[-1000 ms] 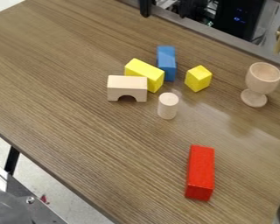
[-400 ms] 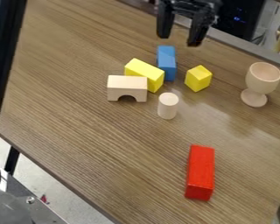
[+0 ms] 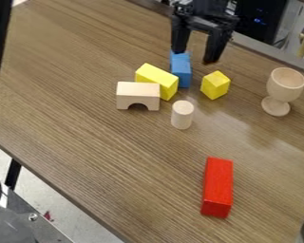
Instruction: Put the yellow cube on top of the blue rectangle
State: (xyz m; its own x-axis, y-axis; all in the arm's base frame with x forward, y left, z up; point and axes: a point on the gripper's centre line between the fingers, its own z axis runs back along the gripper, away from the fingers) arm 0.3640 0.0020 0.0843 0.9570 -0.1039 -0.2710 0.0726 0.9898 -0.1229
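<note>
The black gripper (image 3: 194,57) hangs at the top of the view, its two fingers spread with nothing between them. Its left fingertip overlaps the far end of the blue rectangle (image 3: 181,72) in the view; the right one is above and behind the yellow cube (image 3: 215,85). The cube sits on the table a little to the right of the blue rectangle, with a gap between them. The blue rectangle lies flat, its near end beside a longer yellow block (image 3: 156,79).
A wooden arch block (image 3: 137,95) stands left of centre, and a wooden cylinder (image 3: 182,114) is upright near the middle. At the right stands a wooden goblet (image 3: 282,90). Nearer the front lies a red block (image 3: 217,187). The table's far edge (image 3: 262,49) runs behind the blocks.
The gripper has come in from the top edge and moved down toward the blue rectangle and the yellow cube, fingers apart. The blocks have not moved.
</note>
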